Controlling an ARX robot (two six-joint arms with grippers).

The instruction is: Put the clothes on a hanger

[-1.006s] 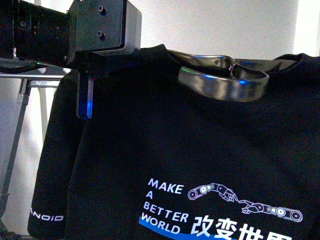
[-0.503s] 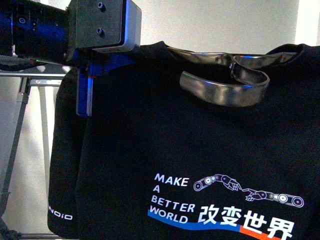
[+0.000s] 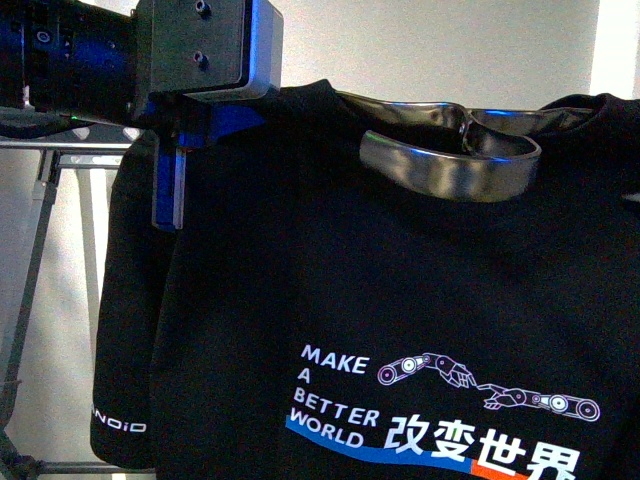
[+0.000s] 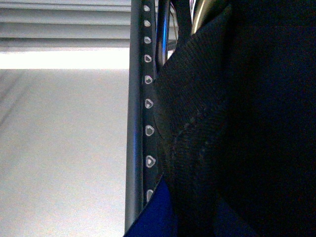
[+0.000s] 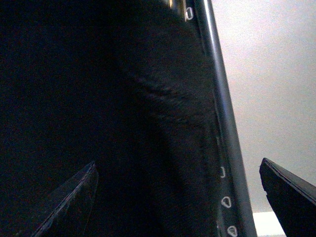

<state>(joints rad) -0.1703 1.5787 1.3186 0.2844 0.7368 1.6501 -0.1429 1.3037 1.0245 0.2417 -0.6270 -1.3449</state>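
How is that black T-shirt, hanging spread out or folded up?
The T-shirt hangs spread out: its printed front faces the front camera flat, one sleeve dangles, its shoulder lies beside the rack rail.

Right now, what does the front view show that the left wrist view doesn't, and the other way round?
Front only: the white print on the T-shirt, the shiny metal loop at its collar, and the left gripper at its shoulder. Left wrist only: the row of small holes along the rack, and a shirt seam up close. Both: the black T-shirt and the grey rack.
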